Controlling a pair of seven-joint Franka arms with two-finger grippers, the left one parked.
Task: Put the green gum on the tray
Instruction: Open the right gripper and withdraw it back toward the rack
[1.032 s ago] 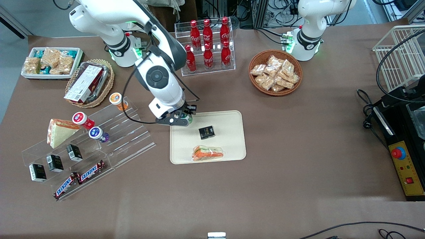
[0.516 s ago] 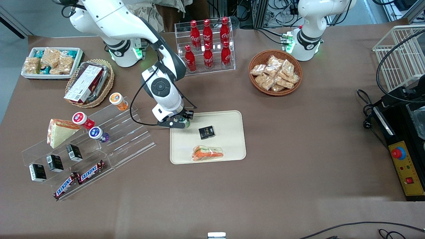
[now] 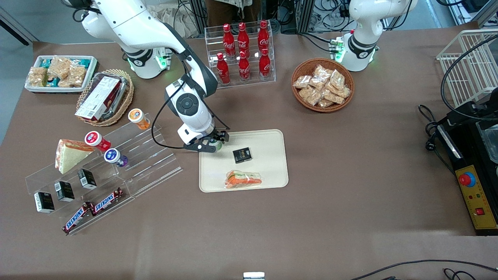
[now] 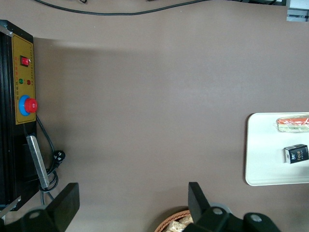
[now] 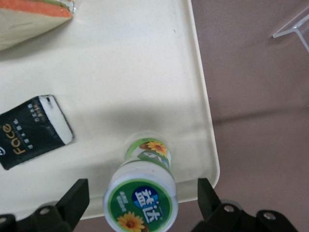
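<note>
1. The working arm's claw [image 3: 210, 145] hangs low over the corner of the cream tray [image 3: 268, 173] nearest the clear stepped stand [image 3: 151, 155].
2. Seen from the right wrist, the claw [image 5: 140, 205] has its fingers [image 5: 75, 199] spread wide apart, with open space on either side of the green gum [image 5: 143, 189].
3. The green gum stands on the tray [image 5: 125, 63] just inside its rim, free of both fingers, its white lid and flower label facing the wrist camera.
4. A small black box [image 3: 242, 154] lies near the gum on the tray, and a wrapped sandwich [image 3: 244, 179] lies nearer the front camera.
5. On the stand, an orange-bodied bottle [image 3: 138, 118] and a purple-bodied bottle [image 3: 115, 157] rest, well apart from the tray on the brown table [image 3: 350, 202].
</note>
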